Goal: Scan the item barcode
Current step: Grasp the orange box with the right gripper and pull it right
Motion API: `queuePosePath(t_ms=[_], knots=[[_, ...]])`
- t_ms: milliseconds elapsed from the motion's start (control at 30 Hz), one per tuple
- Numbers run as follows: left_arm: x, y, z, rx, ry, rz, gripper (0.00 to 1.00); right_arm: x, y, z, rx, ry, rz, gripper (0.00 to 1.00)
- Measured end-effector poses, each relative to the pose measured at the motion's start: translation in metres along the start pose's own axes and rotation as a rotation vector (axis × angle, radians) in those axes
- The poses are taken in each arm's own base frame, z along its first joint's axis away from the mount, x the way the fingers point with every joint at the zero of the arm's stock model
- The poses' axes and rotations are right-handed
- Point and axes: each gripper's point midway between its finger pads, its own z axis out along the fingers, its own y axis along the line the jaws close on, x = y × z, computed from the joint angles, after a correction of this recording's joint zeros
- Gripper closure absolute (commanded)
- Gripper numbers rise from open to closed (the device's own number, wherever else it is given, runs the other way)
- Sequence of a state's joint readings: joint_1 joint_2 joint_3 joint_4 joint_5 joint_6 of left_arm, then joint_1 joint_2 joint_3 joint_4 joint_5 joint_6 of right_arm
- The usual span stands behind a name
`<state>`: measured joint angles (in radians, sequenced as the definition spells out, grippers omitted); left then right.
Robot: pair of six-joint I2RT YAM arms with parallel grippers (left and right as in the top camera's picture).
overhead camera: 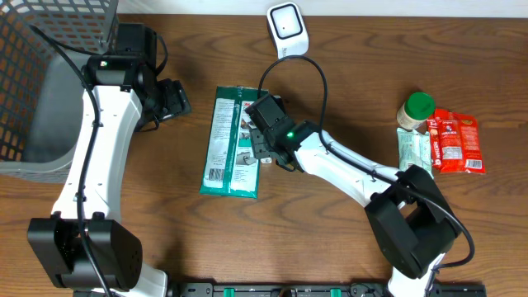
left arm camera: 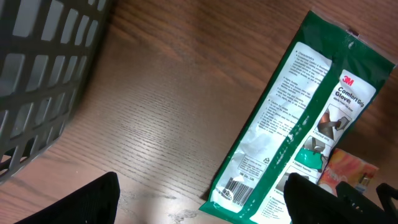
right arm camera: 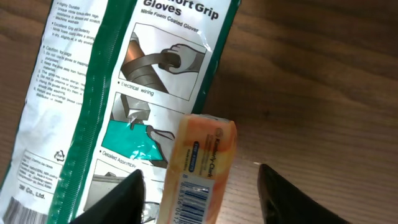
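Your left gripper (overhead camera: 180, 99): jaws wide, empty; glove packet (overhead camera: 223, 140) just right of it. Your right gripper (right arm camera: 199, 193): jaws apart astride orange bar (right arm camera: 202, 155), gaps both sides, no grip yet. Scanner (overhead camera: 286, 23) well beyond it; lift and scan left, by my judgement. Bar's barcode faces up, lower end cut off; brand print unreadable.

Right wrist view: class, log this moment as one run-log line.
right gripper: open, straddling orange pack | left gripper: open, empty | scanner: nothing at it

Brown wooden table (overhead camera: 371, 49), several goods laid out.
Centre: glove packet (overhead camera: 227, 140); far left: basket (overhead camera: 49, 82); far: scanner (overhead camera: 287, 29); right: jar (overhead camera: 417, 111), red packet (overhead camera: 455, 142).
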<state>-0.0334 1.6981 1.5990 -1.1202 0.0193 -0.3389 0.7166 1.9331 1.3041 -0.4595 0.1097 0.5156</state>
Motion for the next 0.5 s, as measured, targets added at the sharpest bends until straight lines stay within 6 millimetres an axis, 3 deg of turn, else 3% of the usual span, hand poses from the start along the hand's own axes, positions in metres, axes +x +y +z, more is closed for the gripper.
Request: queuePosePath(t_ms=[67, 333, 500], knots=[[0.0, 0.0, 0.0, 0.0, 0.0, 0.0, 0.15, 0.001, 0.0, 0.001, 0.001, 0.004, 0.003, 0.64], [0.0, 0.0, 0.0, 0.0, 0.0, 0.0, 0.15, 0.007, 0.0, 0.004, 0.006, 0.019, -0.004, 0.63], [0.0, 0.0, 0.0, 0.0, 0.0, 0.0, 0.15, 0.014, 0.003, 0.008, 0.006, 0.033, -0.015, 0.73]])
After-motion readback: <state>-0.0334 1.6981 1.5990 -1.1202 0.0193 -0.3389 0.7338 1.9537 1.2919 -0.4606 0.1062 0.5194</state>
